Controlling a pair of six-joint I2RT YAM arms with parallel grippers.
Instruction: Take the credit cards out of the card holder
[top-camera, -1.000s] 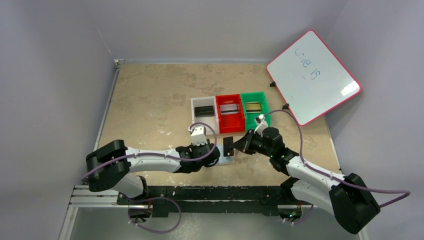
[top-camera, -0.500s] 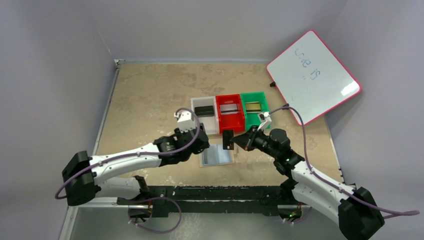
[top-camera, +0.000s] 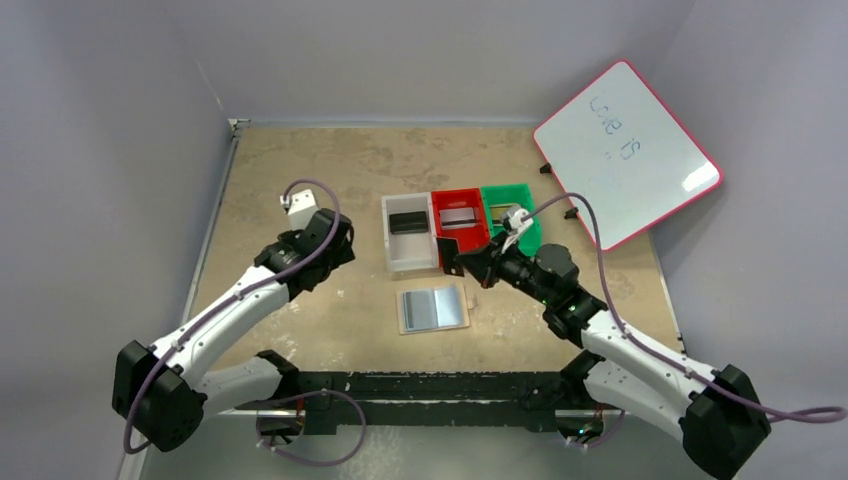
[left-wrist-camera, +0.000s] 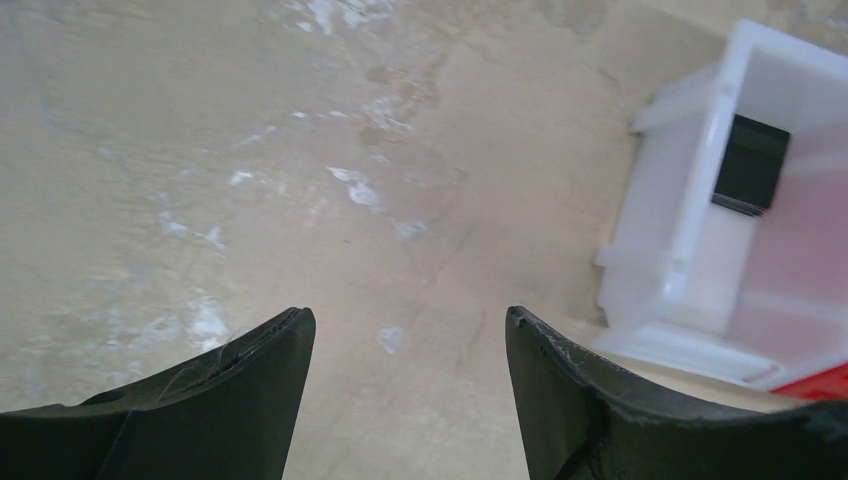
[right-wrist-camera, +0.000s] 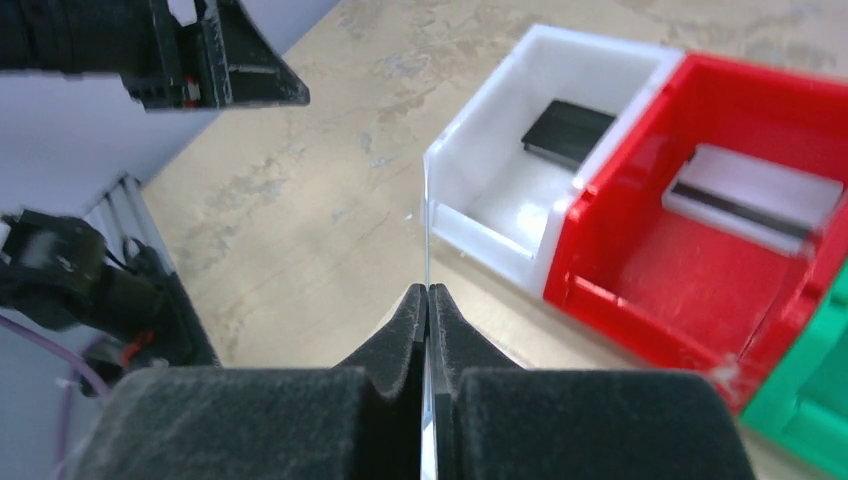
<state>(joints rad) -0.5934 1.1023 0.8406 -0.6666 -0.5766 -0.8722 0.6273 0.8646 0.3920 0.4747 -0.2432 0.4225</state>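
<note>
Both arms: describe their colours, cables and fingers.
The left arm and right arm have white links between bulky black joints. A mauve cable loops along each, past a small white wrist box. The left gripper and right gripper have matte black, tapering fingers.

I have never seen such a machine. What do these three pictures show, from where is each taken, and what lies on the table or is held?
This is a robot with two arms fixed at the near edge of a table. The wide picture is taken from above and behind them; the other two come from a small camera on each wrist. On the table lie an open wallet and three bins: a white bin with a black card inside, a red bin with a silvery card, and a green bin. A whiteboard stands at the far right. The left fingers are open and hold nothing. The right fingers are shut on a second black card, held on edge.
</note>
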